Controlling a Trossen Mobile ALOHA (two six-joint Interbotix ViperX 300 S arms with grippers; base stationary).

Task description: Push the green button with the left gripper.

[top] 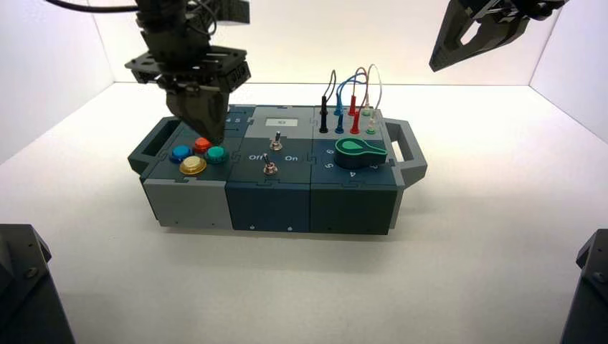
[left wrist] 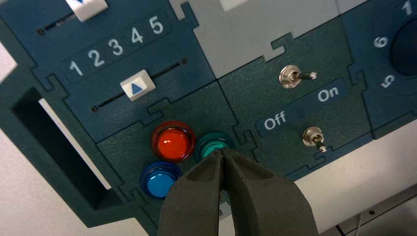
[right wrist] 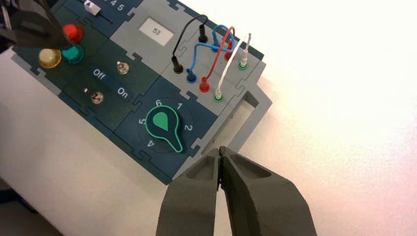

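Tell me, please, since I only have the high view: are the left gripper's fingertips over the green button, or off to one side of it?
Observer: In the left wrist view the left gripper, fingers together, has its tip at the green button; contact is unclear.
Operator: Thank you. Which button is nearest?
Observer: The red button, right beside it.
Operator: And the right gripper?
Observer: The right gripper is shut, beyond the box's handle near the green knob.

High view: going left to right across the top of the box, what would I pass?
Left handle → blue button → green button → two toggle switches → green knob → right handle.
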